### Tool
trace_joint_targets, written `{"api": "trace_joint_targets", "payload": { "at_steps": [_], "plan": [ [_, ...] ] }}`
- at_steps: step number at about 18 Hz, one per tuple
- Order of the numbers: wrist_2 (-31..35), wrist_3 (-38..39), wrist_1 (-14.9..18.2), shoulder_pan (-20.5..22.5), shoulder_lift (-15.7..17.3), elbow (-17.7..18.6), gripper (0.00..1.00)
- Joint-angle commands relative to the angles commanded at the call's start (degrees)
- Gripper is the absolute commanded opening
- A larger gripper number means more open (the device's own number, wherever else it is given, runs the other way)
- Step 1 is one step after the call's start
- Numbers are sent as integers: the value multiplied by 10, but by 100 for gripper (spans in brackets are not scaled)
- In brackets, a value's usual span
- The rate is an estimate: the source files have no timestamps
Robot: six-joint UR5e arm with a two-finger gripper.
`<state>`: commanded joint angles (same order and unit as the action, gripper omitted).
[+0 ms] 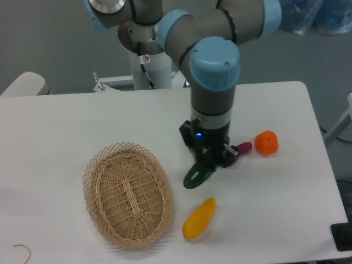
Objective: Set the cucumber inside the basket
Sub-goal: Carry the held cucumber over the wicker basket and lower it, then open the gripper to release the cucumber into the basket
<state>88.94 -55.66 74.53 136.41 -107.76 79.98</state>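
A: What materials show at centre frame?

B: A glossy, smooth, dark green cucumber [197,174], elongated and slightly curved, hangs from the grey-and-blue arm's gripper [209,161]. At lower left sits the oval basket [128,193], light tan woven wicker with a looped, lacy rim, on the white table [66,126].

A: Which way does the cucumber point?

B: Its long axis runs diagonally, free end toward the lower left, upper end hidden in the gripper.

A: And its place against the pincer?

B: The fingers pinch its upper end; the rest juts out below and left of them, right of the basket's rim. A smooth yellow squash [199,218] lies beneath, an orange fruit [266,143] and 1 purple vegetable [240,149] to the right.
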Motion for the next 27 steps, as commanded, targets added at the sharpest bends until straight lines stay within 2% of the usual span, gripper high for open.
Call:
{"api": "trace_joint_targets", "payload": {
  "at_steps": [3, 8, 10, 14, 17, 21, 23, 27],
  "plan": [
    [0, 88, -1, -34, 0, 21, 37],
    [-9, 280, -1, -64, -21, 27, 37],
    [-10, 295, -3, -77, -32, 34, 37],
    [-7, 342, -35, -97, -65, 41, 37],
    [-3, 363, -90, -108, -91, 61, 37],
    [-1, 373, -162, -114, -104, 99, 37],
    [-1, 371, -170, -114, -110, 114, 37],
    [-1, 370, -172, -122, -122, 115, 37]
  ]
}}
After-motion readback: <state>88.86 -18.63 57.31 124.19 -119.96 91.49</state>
